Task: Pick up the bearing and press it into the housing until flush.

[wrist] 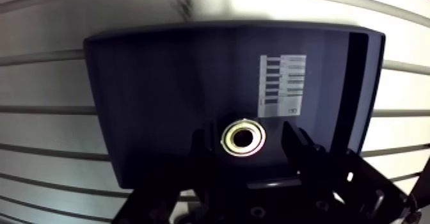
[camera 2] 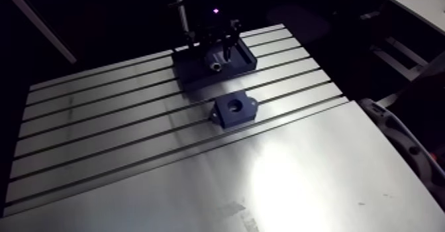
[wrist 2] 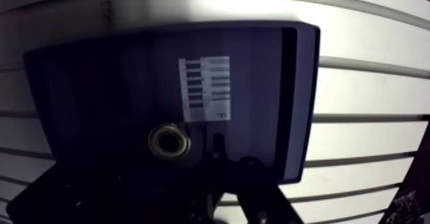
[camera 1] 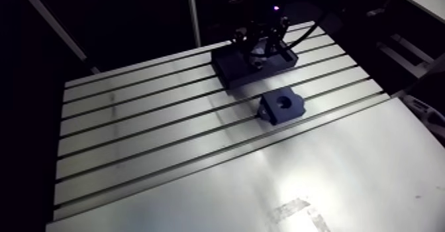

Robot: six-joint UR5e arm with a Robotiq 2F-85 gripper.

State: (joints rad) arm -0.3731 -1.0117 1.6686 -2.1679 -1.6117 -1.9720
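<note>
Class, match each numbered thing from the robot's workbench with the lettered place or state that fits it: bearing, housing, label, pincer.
Things:
1 bearing
2 housing
3 label
4 pincer

Places or states:
A open, hanging over the tray
B standing on the table, its round hole empty
C white, stuck on the tray floor
D shiny ring lying in the tray

Pairs: 1-D, 2-B, 3-C, 4-A

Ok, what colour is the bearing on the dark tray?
Pale gold metal bearing, dark bore; clearest in the wrist view.
</note>
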